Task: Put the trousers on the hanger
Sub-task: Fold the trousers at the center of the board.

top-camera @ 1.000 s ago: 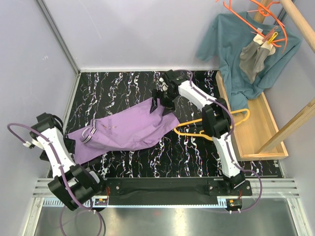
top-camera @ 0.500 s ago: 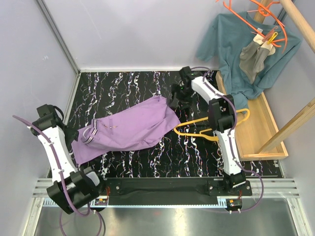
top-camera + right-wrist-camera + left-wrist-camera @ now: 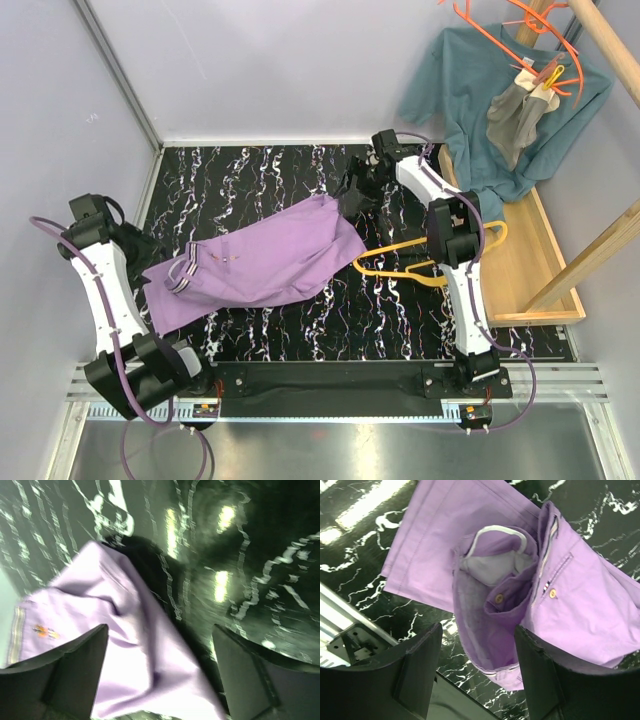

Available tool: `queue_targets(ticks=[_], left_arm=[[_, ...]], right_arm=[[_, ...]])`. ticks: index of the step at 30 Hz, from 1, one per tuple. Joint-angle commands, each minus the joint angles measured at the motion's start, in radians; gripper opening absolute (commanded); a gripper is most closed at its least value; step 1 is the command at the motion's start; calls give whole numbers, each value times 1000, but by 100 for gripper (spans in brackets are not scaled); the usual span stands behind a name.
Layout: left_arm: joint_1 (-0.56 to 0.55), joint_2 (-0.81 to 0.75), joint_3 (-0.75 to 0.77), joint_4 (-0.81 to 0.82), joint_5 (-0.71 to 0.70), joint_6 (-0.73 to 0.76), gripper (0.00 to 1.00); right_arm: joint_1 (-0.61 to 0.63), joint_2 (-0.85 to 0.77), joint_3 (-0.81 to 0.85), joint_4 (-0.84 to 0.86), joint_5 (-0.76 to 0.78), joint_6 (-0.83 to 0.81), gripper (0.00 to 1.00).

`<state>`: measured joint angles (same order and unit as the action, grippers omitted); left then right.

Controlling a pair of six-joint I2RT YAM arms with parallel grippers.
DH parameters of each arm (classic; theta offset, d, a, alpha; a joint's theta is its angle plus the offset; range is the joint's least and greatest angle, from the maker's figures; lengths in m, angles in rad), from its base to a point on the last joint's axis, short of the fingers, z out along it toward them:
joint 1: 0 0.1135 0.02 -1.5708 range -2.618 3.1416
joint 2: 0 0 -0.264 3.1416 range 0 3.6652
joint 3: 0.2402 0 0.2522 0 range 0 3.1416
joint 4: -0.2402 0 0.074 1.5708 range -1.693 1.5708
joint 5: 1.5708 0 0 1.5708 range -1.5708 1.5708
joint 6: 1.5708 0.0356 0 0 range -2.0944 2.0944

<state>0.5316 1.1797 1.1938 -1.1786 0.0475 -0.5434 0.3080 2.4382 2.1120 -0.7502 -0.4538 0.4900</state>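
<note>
Having dropped the leg end, the right jaws stand wide over the trousers [image 3: 260,262], now flat beside the hanger [image 3: 398,248]. Left jaws are open too; threading can begin.

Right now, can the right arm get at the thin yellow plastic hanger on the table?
Probably yes: the hanger lies uncovered beside the lilac trousers, and the right gripper hangs open nearby.

The black, white-veined desk [image 3: 250,170] carries the lilac trousers [image 3: 260,260] spread flat at centre-left. The yellow hanger [image 3: 400,272] lies just right of them, its far end reaching the wooden tray [image 3: 520,270].
</note>
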Motion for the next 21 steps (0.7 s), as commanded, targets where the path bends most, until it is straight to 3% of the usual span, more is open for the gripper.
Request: queue_targets(ticks=[1,7,9,12,13,14,21], left_arm=[[-5,-11,10,59,63,20,65],[-8,-23,-22,95,74,33,65],[-8,-32,-42,112,84,34,64],[-7,-35,-62,129,94,37,65],[-7,-37,-65,131,97,39,65],[-8,-37,-66,131,101,42,65],[-8,-40,-46,112,77,57,65]], right_arm=[[11,-51,-15,156,-76,163,89],[66,2,91,40,78,226,79],[89,2,94,48,95,226,68],[112,56,170,-36,130,223,64],[117,77,242,-76,171,214,66],[123,106,270,-140,193,206,99],[140,88,257,-178,316,148,100]])
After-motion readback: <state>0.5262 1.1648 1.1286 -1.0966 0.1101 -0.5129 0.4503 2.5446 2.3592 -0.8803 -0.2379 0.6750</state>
